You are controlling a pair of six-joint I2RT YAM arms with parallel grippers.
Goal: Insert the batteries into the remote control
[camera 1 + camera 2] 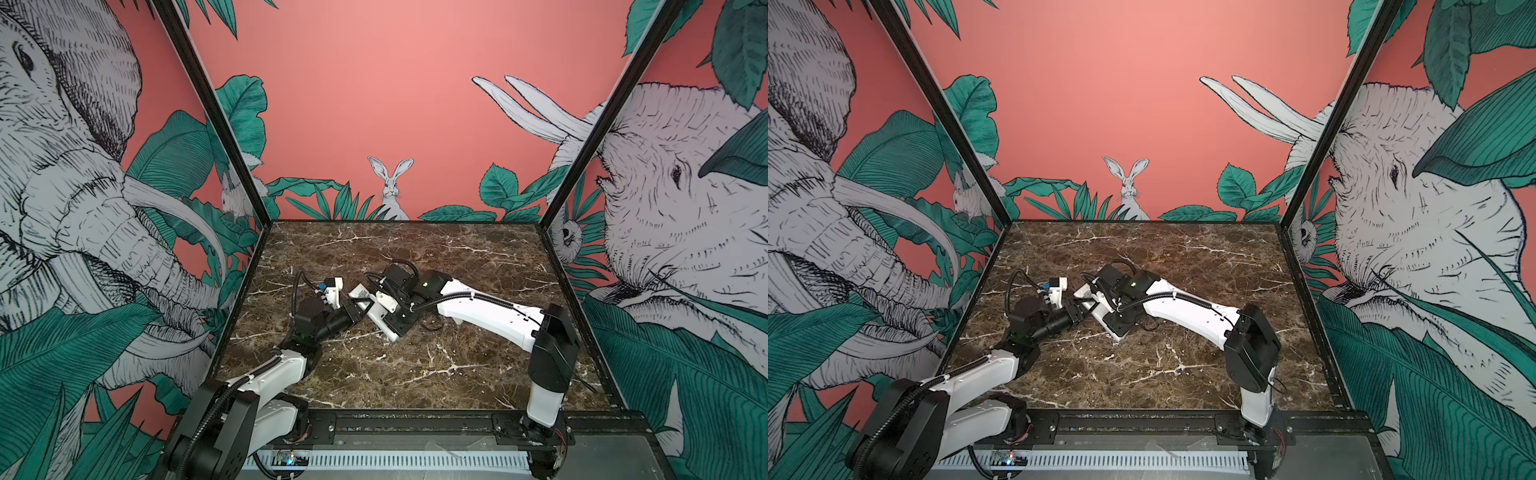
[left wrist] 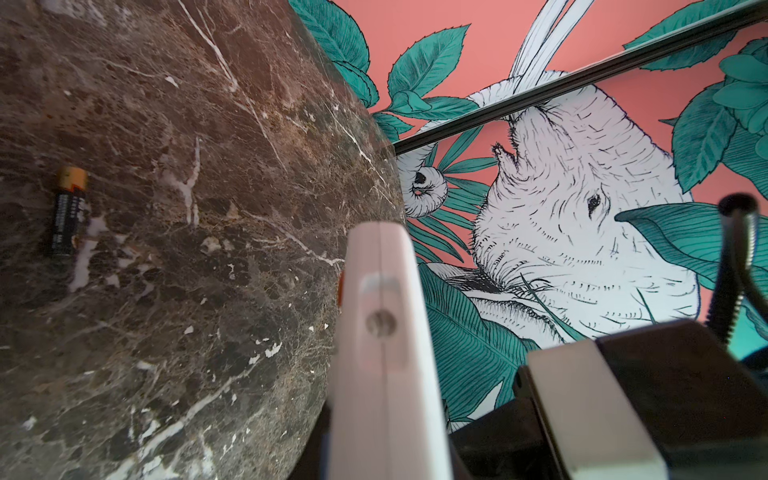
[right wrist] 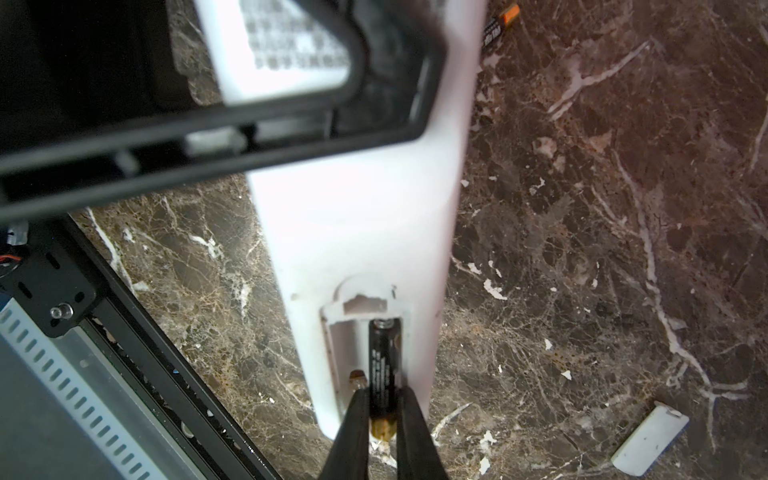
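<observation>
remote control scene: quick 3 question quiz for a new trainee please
1. True or false: both battery slots in the remote control are filled.
2. The loose battery lies: A on the table; B in a drawer; C inside the remote.
3. What does the left gripper hold?
Key: 1 false, one slot is still getting its battery, the other is empty; 2 A; 3 the remote control.
</observation>
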